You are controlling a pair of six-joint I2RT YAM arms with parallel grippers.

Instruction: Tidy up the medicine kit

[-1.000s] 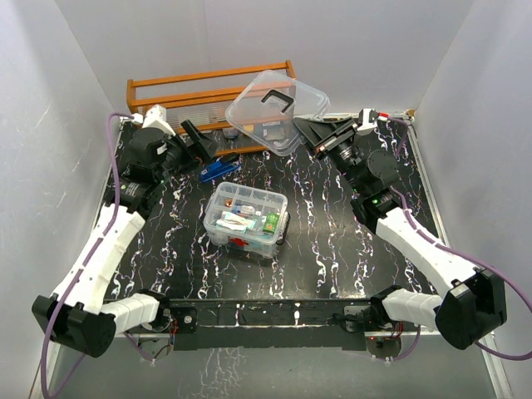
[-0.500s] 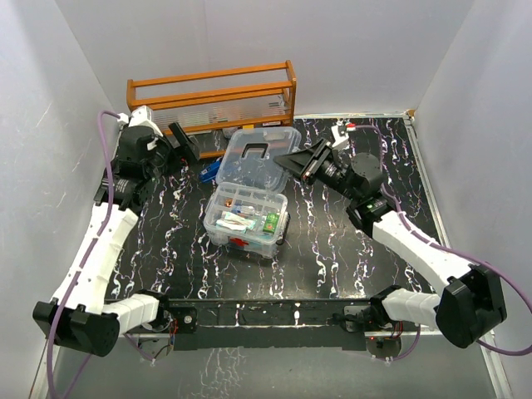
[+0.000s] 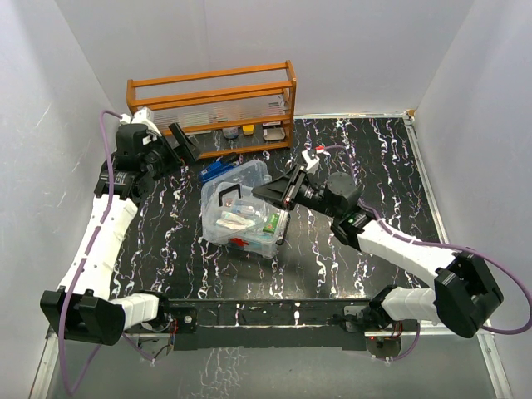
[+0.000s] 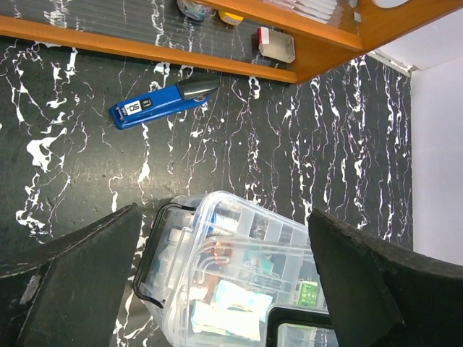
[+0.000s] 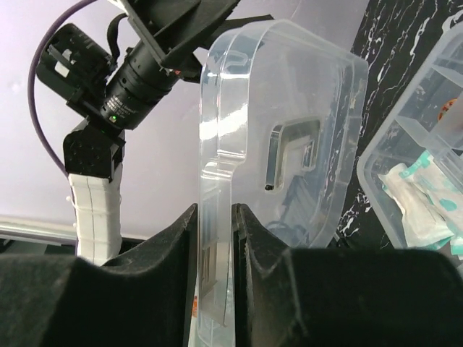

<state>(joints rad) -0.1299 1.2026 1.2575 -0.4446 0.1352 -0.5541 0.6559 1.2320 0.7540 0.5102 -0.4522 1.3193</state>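
Observation:
The medicine kit (image 3: 249, 226) is a clear box with a red front latch, standing mid-table with its divided tray of packets showing. Its clear lid (image 3: 235, 184) with the dark handle hangs tilted over the box's back-left part. My right gripper (image 3: 272, 189) is shut on the lid's right edge. In the right wrist view the lid (image 5: 289, 137) stands edge-on between the fingers of the right gripper (image 5: 215, 213), with the box (image 5: 423, 144) at the right. My left gripper (image 3: 181, 141) is open and empty, back left of the kit. From above, the left gripper (image 4: 223, 213) looks down on the kit (image 4: 239, 285).
An orange wooden rack (image 3: 212, 93) runs along the back wall with small items (image 3: 248, 130) under it. A blue stapler-like tool (image 3: 218, 169) lies between rack and kit, also seen in the left wrist view as the blue tool (image 4: 155, 107). White walls close in both sides.
The right gripper brought the lid down and forward-left from beside the rack to over the box. The left gripper opened wider and drew back to the left.

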